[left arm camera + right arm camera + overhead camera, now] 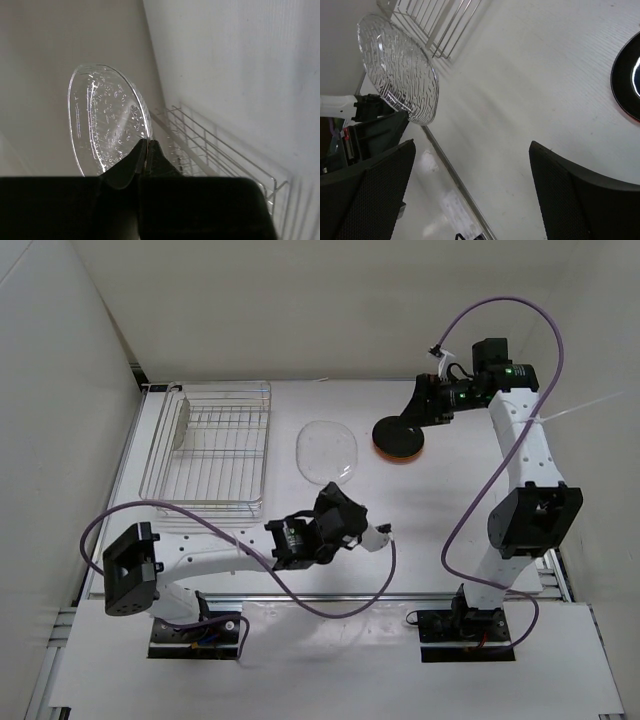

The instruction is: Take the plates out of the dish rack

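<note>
My left gripper (335, 498) is shut on the rim of the clear textured plate (327, 452) and holds it tilted above the table, right of the dish rack (232, 502). In the left wrist view the fingertips (139, 150) pinch the plate's lower edge (107, 125). The black plate (399, 433) lies on the orange plate (402, 457) at the back right. My right gripper (420, 412) is open and empty high above them. A pale plate (182, 424) stands on edge in the rack's left side; its colour is unclear.
The rack (220, 150) stands at the back left against the white side wall. The right wrist view shows the clear plate (397, 67), the rack's corner (437, 17), the black plate's edge (626, 77) and the table's front rail (455, 175).
</note>
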Controlling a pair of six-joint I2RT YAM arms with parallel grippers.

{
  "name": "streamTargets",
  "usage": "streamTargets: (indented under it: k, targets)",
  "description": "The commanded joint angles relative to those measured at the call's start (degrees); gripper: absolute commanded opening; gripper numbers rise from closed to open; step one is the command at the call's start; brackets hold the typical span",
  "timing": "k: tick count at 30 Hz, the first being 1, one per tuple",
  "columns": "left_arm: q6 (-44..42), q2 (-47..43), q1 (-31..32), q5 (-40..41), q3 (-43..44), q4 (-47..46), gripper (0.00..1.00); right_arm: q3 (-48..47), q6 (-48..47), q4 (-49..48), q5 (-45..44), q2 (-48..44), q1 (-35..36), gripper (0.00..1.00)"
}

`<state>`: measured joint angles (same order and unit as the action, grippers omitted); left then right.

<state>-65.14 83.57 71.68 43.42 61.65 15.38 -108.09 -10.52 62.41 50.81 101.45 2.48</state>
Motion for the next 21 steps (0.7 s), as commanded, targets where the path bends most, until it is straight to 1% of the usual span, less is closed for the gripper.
streamTargets:
  k: [1, 5, 8, 10, 15, 17, 19, 21]
  targets:
    - [-10.5, -2.5, 3.2, 8.6, 0.7, -13.0, 0.11, 0.3, -3.1, 2.2, 5.6, -4.1, 0.1, 0.97]
    - [-9.1, 0.6, 5.0, 8.6, 3.4, -11.4, 0.11, 1.7, -3.6, 2.2, 6.9, -7.0, 0.1, 0.97]
    - [-9.1, 2.6, 6.3, 8.6, 5.5, -11.4, 0.11, 4.8, -3.1, -0.1, 6.3, -8.5, 0.1, 0.97]
    - [-9.1, 4.2, 6.8, 8.6, 6.9, -11.4, 0.11, 5.5, -2.6, -1.3, 6.3, -9.2, 0.1, 0.95]
    - [-6.9, 8.1, 6.8, 7.5, 12.9, -9.2, 0.11, 6.1, -2.0, -1.3, 6.8, -9.2, 1.1, 0.92]
    - [-6.1, 9.9, 6.8, 7.5, 14.5, -8.5, 0.11, 6.1, -2.0, -1.9, 5.7, -9.2, 1.1, 0.91]
    - [-3.8, 11.1, 6.8, 6.9, 17.6, -6.8, 0.11, 6.7, -1.3, -2.6, 4.1, -9.2, 1.7, 0.88]
    - [-2.4, 12.3, 7.3, 6.9, 20.3, -5.7, 0.11, 7.2, -0.5, -3.8, 3.5, -9.2, 1.7, 0.83]
